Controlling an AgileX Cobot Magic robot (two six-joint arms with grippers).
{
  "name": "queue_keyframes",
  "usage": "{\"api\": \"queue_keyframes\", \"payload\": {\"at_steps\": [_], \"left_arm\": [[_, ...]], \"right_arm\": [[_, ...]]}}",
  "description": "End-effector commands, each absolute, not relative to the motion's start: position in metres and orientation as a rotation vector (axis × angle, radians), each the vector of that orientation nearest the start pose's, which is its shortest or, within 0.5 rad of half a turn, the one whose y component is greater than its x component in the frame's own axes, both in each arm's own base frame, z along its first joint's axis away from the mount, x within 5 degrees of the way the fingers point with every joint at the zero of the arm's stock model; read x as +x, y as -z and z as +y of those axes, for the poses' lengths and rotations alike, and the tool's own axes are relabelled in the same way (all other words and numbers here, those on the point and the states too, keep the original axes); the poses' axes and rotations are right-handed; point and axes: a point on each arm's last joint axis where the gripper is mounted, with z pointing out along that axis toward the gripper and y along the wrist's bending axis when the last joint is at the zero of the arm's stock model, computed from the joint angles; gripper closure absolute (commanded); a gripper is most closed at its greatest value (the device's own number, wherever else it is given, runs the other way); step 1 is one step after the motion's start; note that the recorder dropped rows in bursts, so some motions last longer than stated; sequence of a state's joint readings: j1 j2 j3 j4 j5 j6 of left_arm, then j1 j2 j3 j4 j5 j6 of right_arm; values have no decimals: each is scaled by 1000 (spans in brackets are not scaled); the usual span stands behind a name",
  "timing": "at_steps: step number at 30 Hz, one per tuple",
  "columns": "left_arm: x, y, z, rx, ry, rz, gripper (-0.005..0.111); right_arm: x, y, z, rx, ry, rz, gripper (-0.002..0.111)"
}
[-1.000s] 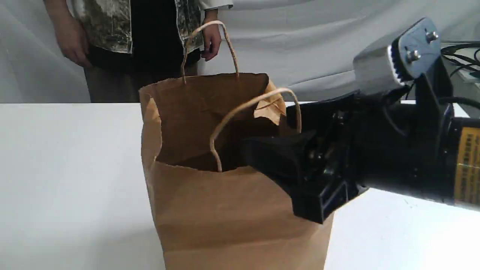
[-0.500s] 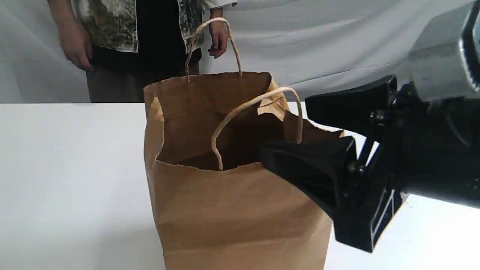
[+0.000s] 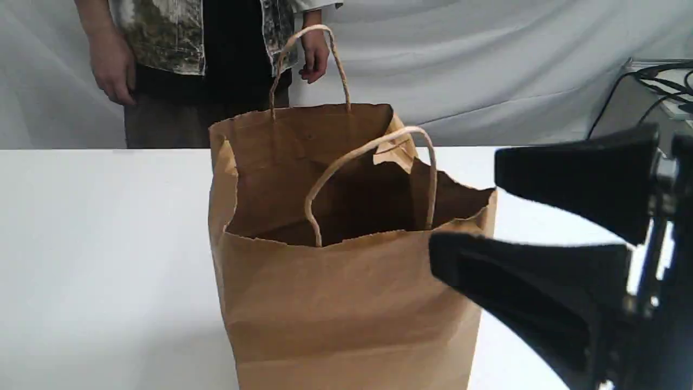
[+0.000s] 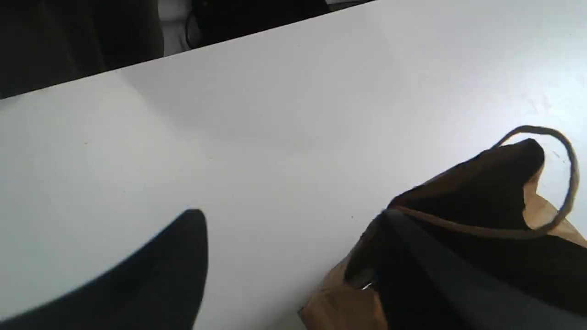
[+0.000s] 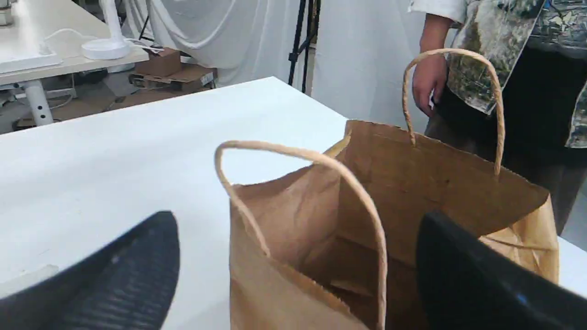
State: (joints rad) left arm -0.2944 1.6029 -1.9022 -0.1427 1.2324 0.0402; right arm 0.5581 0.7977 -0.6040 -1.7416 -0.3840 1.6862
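**Right gripper clear of the bag, jaws wide**

Pulled back since a second ago, the right gripper (image 3: 465, 208) now sits outside the bag (image 3: 335, 303). A second ago its fingers reached in over the rim. The bag has kept its place on the worktop (image 3: 97, 244), and the side the jaws had pressed in now stands straighter.

The right jaws are spread wide and hold nothing. In the exterior view one finger is level with the bag's rim. The other is lower, its tip overlapping the bag's front corner, though contact cannot be told. From the right wrist camera the bag (image 5: 412, 174) stands upright straight ahead of the right gripper (image 5: 296, 220), and its open mouth shows in the gap between the two fingers. The near handle (image 3: 373, 151) arches up just ahead of the fingertips, and the far handle (image 3: 308, 38) stands beyond it.

The left gripper (image 4: 291, 215) does not show in the exterior view. In its wrist view its jaws are also wide and empty. One finger is over bare worktop. The other lies across the edge of the bag (image 4: 341, 307), and whether it touches the paper cannot be told.

Past the bag from the right jaws, a person (image 3: 206, 54) stands behind the worktop with arms down.
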Motion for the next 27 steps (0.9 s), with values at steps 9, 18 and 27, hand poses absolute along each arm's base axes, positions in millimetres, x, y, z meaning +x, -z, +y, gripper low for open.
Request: {"api": "queue_keyframes", "payload": {"at_steps": [9,18,27], "left_arm": [[302,-463,-107,405,305,2348,50],[284,-480,-101,405,307,2291,51],[270,-492,-97,400,311,2252,51]], "right_arm": [[61,-338,77,-871,-519,1265,44],[33,-374,1,-730,602,876,80],[31,-368,-64,-14,608,1409,108]]}}
